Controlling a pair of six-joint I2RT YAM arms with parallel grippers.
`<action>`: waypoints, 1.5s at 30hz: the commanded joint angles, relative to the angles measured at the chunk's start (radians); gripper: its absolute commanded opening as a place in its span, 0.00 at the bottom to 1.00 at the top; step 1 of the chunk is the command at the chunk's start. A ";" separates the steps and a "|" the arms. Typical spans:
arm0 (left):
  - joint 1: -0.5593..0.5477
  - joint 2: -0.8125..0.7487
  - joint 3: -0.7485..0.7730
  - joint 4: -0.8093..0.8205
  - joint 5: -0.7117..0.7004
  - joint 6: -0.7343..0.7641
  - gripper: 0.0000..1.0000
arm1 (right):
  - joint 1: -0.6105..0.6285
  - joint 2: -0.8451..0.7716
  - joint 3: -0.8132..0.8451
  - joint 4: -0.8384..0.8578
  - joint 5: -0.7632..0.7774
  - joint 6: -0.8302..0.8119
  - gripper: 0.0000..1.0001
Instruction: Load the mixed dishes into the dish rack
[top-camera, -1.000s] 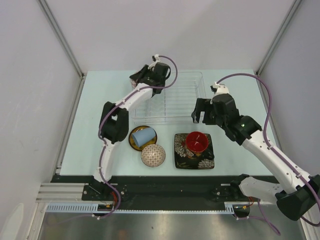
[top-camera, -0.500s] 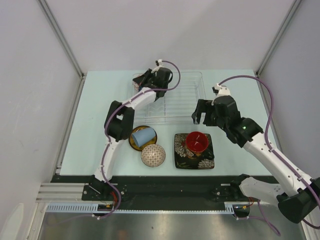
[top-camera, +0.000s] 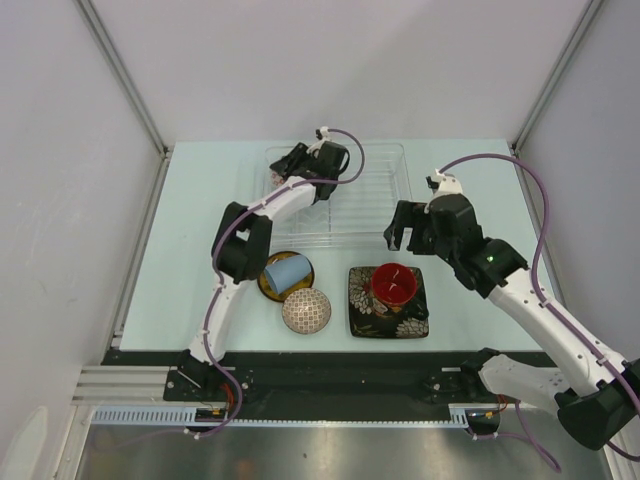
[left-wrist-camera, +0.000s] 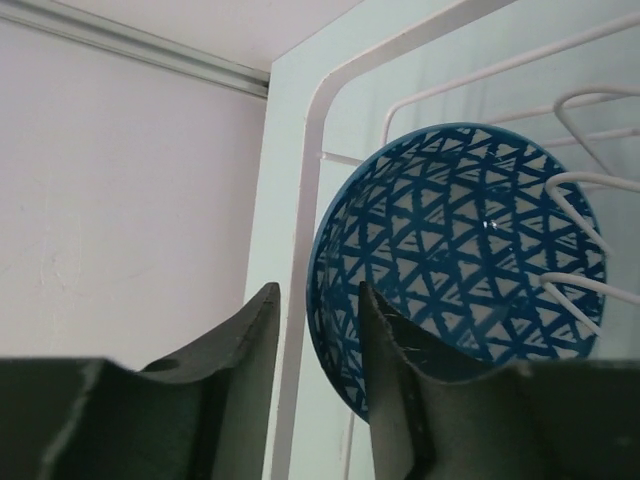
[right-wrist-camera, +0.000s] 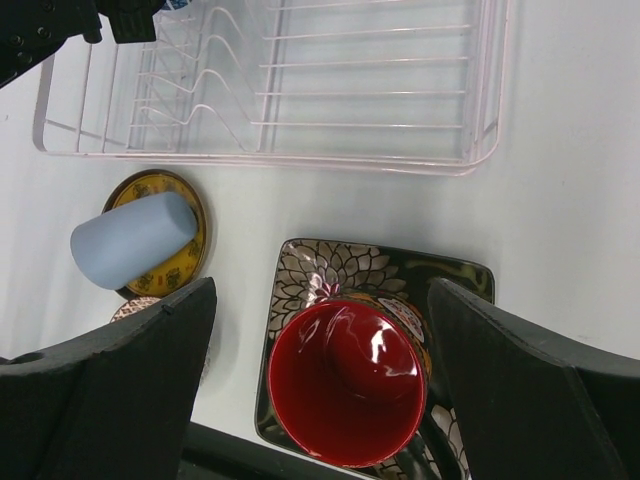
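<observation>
Near edge: beige patterned bowl (top-camera: 306, 311) upside down on the table (top-camera: 190, 250), touching the small yellow dark-rimmed round plate (top-camera: 266, 285) just behind it. Plate holds the pale blue cup (top-camera: 287, 270), on its side, long axis roughly left-right; can't tell which end is the mouth. To the right, the black floral square plate (top-camera: 365, 305) carries the red-inside dark mug (top-camera: 394, 283), upright, mouth up.

Right arm reaches in from the right, elbow bent. Right gripper (top-camera: 405, 228) points slantwise, more level than down, behind the mug, clear of it, jaws spread wide with nothing between them.

Behind: dish rack (top-camera: 404, 170), long axis left-right. Only content is the blue patterned bowl (left-wrist-camera: 460, 260), far-left corner, standing on edge between the wire dividers, inside facing the wrist camera.

Left arm is stretched out over the rack's left end. Left gripper (top-camera: 290, 165) sits at that corner, jaws partly apart, bowl rim and rack's edge wire in the gap, no visible pinch.
</observation>
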 joint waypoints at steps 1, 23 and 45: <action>-0.016 -0.027 0.054 -0.081 0.026 -0.081 0.49 | -0.001 -0.024 0.002 0.026 0.001 0.022 0.93; 0.003 -0.630 -0.070 -0.626 0.517 -0.212 0.67 | 0.054 0.005 0.000 -0.028 0.053 -0.058 0.96; -0.035 -1.109 -0.885 -0.739 1.483 -0.176 0.76 | 0.052 -0.008 -0.007 -0.037 0.061 -0.086 0.97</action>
